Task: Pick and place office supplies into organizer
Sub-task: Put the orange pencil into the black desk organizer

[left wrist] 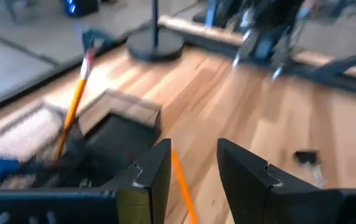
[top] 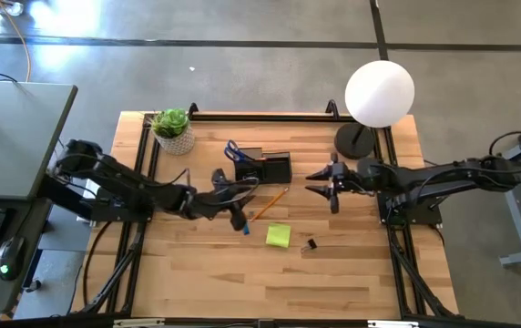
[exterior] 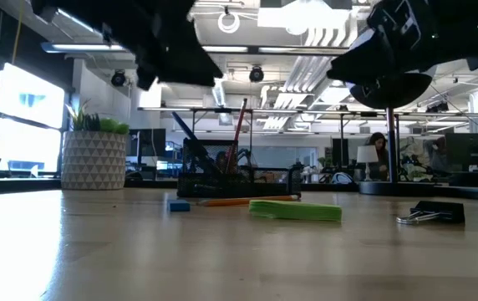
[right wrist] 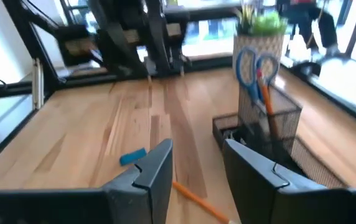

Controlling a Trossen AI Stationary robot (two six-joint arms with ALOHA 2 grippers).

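- Overhead, high view: organizer (top: 264, 168) is seen near the table's (top: 206, 282) back edge, scissors (top: 233, 150) standing in its taller section. An orange pencil (top: 272, 202), sticky note pad (top: 278, 235), binder clip (top: 310, 244) and small blue piece (top: 245, 230) are spread in front of it; the front third of the wood is left bare.
- Left gripper (top: 240, 217) is placed just in front of the organizer, beside the pencil. Right gripper (top: 320, 181) is held to the organizer's right, w/ a gap between; lamp base (top: 355, 141) sits close behind it.
- Low view: both arms are raised off the tabletop; pad (exterior: 296, 210) and clip (exterior: 430, 215) lie flat, well apart.
- Left wrist view: fingers (left wrist: 155, 177) are parted, nothing gripped; pencil (left wrist: 184, 190) is seen below the gap.
- Right wrist view: fingers (right wrist: 155, 173) are parted, empty; organizer (right wrist: 262, 127) and blue piece (right wrist: 132, 156) lie ahead.
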